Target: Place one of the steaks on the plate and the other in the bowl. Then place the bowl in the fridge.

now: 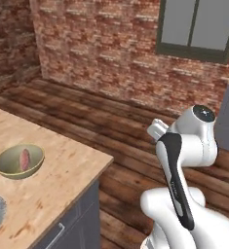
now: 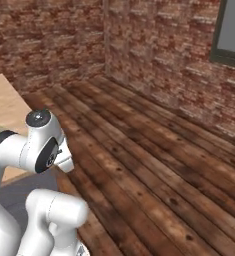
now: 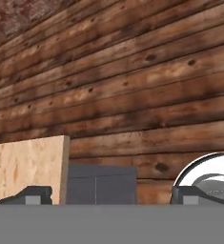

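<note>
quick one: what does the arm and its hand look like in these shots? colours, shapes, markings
The arm is glossy white, built of rounded, bulbous links. A black band runs along one link, and the joints end in dark grey round caps. No cables are visible, but there is faint lettering on the black band. The hand has two small dark grey, blocky fingertips.

counter (image 1: 62, 170): matt wood | floor (image 2: 154, 150): wood planks | wall (image 1: 101, 44): rough brick

Red brick walls (image 1: 101, 44) meet at a corner above a dark plank floor (image 2: 154, 150) — a grey-framed window (image 1: 199, 29) set high at right. A pale wood table (image 1: 52, 185) with slate-grey cabinet fronts (image 1: 72, 223) stands at left.
</note>
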Robot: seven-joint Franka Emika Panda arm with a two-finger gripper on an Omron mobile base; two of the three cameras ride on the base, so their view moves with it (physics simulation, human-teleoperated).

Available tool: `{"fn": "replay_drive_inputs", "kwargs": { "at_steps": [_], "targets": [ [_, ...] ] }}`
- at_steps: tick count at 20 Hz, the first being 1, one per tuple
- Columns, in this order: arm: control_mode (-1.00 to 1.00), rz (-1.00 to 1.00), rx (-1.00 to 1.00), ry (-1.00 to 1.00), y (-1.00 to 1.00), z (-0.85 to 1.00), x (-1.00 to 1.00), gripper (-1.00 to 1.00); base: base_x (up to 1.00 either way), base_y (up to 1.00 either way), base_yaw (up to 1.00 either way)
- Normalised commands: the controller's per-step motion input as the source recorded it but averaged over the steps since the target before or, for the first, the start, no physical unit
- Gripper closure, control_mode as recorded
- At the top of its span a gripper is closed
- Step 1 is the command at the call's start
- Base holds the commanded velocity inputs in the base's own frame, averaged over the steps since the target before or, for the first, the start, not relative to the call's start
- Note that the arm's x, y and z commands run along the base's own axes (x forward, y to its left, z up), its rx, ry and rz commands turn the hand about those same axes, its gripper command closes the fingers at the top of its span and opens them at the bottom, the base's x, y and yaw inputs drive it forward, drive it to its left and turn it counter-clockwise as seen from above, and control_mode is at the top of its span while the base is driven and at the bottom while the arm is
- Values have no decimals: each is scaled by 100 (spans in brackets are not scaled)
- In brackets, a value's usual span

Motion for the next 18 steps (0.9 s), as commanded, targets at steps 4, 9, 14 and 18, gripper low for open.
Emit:
{"fn": "replay_drive_inputs", "kwargs": {
  "at_steps": [4, 9, 14, 18],
  "targets": [
    [100, 0, 0, 0, 0, 0, 0, -100, -37, -20, -54],
    [100, 0, 0, 0, 0, 0, 0, -100, -32, -18, -55],
    [100, 0, 0, 0, 0, 0, 0, -100, -58, -25, -58],
    [100, 0, 0, 0, 0, 0, 0, -100, -42, -24, -56]
  ]
}}
